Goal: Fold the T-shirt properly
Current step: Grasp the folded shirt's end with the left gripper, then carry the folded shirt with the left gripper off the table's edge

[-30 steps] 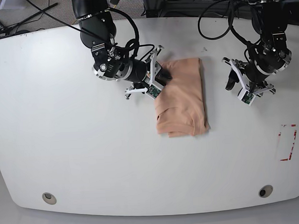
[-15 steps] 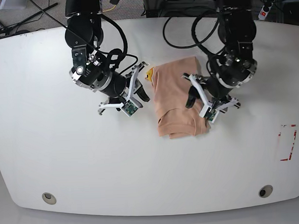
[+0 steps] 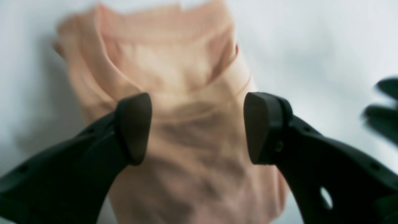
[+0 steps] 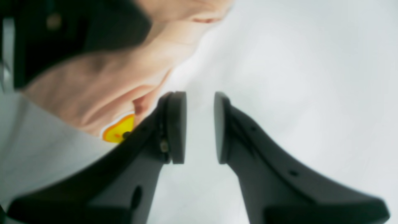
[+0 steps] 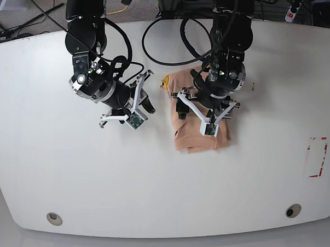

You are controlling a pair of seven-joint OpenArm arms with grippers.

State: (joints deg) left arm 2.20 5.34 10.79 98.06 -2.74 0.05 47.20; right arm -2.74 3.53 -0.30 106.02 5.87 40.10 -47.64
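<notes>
While shirt (image 5: 197, 137) lies folded but rumpled, left hand (image 3: 197, 127) gapes empty; right hand (image 4: 200, 127) narrowly parted, empty

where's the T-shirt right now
In the base view the T-shirt lies folded just right of the table's centre, under the left claw hovering over it, with the right claw beside it to the left.

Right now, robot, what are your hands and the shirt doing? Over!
Left tool open above folded T-shirt. Right tool narrowly apart, empty, beside it. Nothing blocking.
</notes>
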